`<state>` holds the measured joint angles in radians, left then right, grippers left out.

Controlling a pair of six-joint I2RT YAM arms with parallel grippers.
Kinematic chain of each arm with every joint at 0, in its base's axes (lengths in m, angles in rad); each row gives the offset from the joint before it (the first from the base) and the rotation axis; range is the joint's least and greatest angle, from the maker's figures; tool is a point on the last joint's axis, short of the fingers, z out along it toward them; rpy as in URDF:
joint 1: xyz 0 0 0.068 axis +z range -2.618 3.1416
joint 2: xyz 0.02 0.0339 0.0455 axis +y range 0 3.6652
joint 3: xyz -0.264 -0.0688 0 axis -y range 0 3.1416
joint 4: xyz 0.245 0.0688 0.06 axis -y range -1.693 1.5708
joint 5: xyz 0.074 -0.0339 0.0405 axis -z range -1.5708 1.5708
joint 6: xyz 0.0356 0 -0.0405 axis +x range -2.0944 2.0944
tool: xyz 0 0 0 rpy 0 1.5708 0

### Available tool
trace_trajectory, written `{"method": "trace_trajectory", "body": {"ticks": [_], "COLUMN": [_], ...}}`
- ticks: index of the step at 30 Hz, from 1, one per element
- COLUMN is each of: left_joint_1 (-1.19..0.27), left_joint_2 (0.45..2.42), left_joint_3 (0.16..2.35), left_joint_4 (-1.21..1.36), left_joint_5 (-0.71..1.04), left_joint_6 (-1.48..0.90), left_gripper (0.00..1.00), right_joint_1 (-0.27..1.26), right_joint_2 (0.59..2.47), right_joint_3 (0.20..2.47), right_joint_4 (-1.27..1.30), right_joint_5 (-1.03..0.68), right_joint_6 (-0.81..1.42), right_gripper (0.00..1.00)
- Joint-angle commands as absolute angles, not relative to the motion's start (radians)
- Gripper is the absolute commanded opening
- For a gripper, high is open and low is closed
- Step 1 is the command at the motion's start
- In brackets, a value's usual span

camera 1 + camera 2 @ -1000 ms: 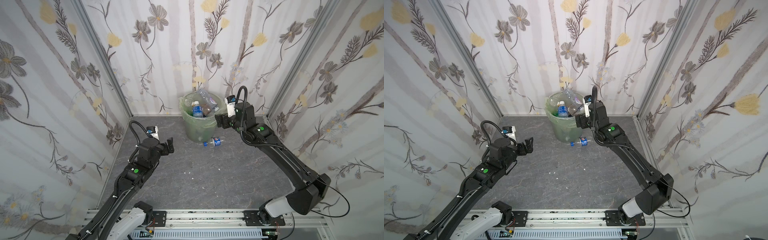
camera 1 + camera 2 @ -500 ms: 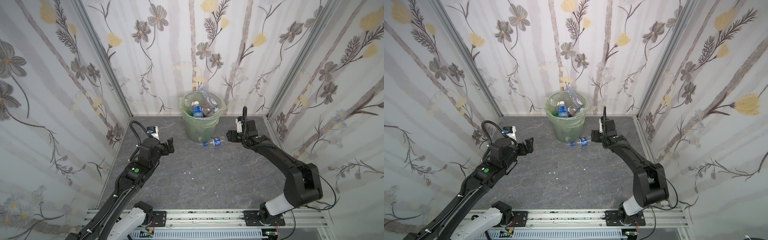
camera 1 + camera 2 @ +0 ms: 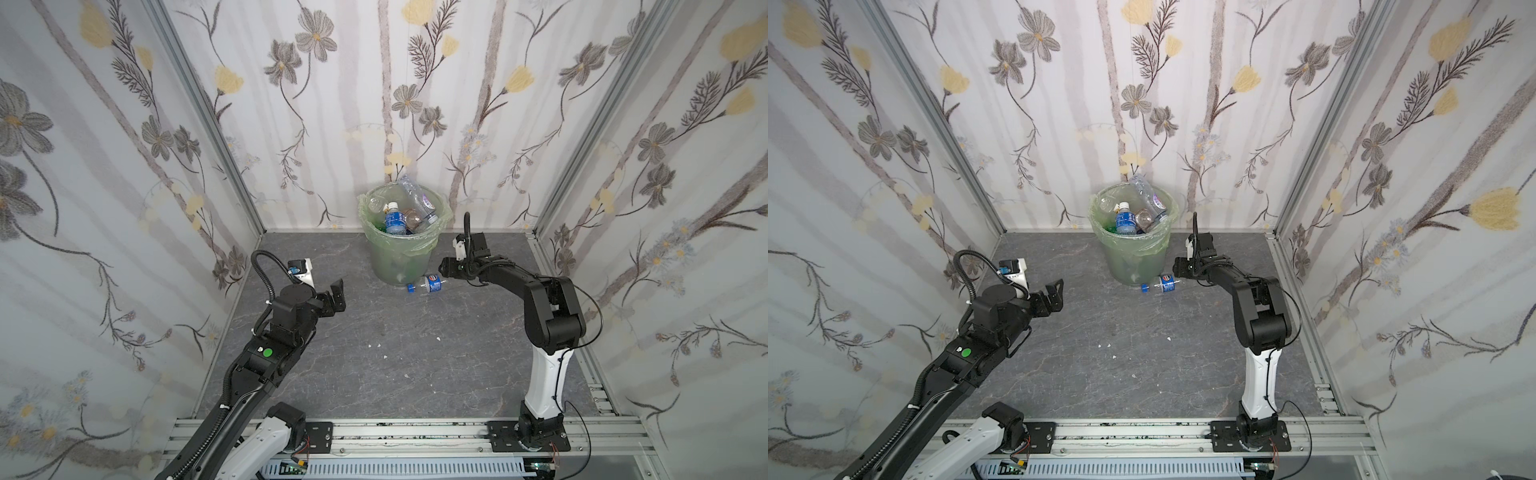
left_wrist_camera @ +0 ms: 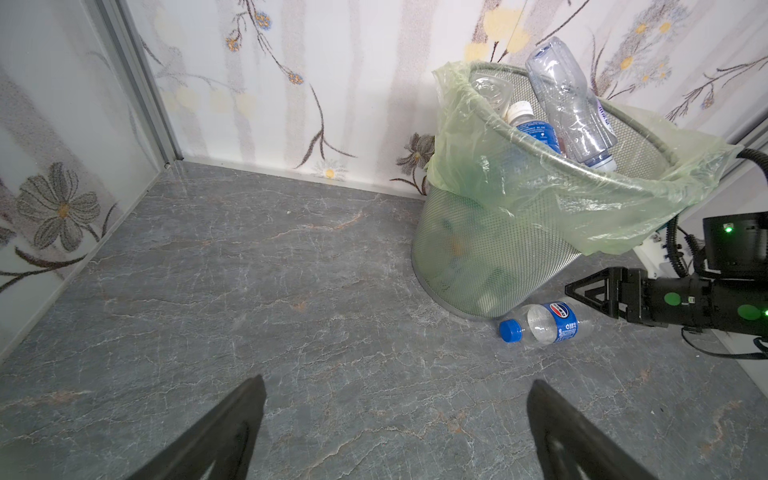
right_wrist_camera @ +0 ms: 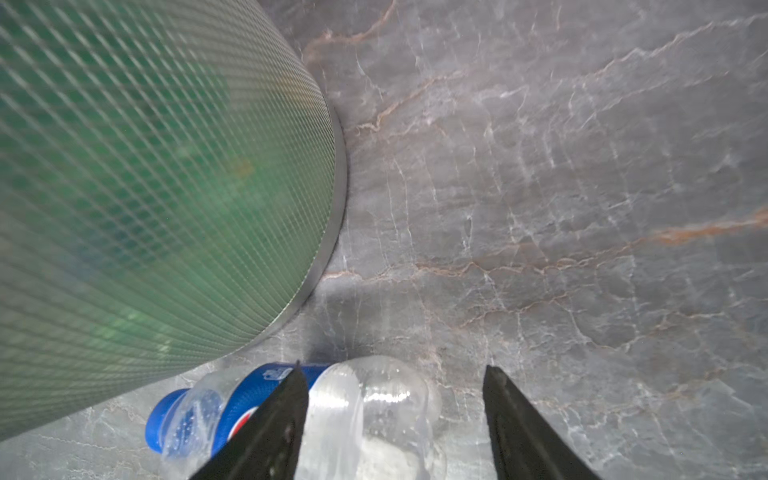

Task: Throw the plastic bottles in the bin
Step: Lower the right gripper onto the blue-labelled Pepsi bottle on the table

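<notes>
While one bottle [image 3: 427,284] lies on the floor [image 3: 374,353] just beside the bin [image 3: 399,262], its clear end is seen between the right gripper's [image 5: 392,368] parted jaws — not squeezed. The left gripper [image 4: 397,380] is spread wide, empty.

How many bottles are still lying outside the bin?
1: a blue-capped bottle on its side by the bin's base, at the right gripper's jaws. The bin could hide another behind it.

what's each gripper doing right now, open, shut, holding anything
Left gripper: open, empty.
Right gripper: open, over the base end of the clear plastic bottle with blue label and cap, not gripping it.
</notes>
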<state>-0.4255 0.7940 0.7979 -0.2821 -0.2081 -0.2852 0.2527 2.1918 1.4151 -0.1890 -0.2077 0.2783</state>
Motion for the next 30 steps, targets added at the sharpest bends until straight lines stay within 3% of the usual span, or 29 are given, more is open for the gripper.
{"method": "trace_trajectory", "body": {"ticks": [1,11,20,24,30], "left_joint_1": [-0.424,-0.425,-0.423,-0.424,-0.424], "left_joint_2": [0.801,0.816,0.838,0.84,0.836], "left_joint_3": [0.796,0.792,0.775,0.765,0.76], "left_joint_4": [-0.25,-0.249,-0.235,-0.222,-0.211], "left_joint_5": [-0.207,-0.213,-0.21,-0.219,-0.196], "left_joint_6": [-0.288,-0.279,-0.29,-0.296,-0.293], "left_gripper": [1.0,1.0,1.0,1.0,1.0], "right_joint_1": [0.258,0.346,0.484,0.574,0.617], "right_joint_2": [2.184,1.972,1.758,1.776,1.918], "right_joint_3": [1.38,1.093,1.005,1.042,1.087], "right_joint_4": [-0.199,-0.214,-0.239,-0.185,-0.111], "right_joint_5": [-0.221,-0.231,-0.054,0.009,0.046], "right_joint_6": [0.254,0.244,0.384,0.533,0.67], "right_gripper": [0.67,0.66,0.78,0.9,0.87]}}
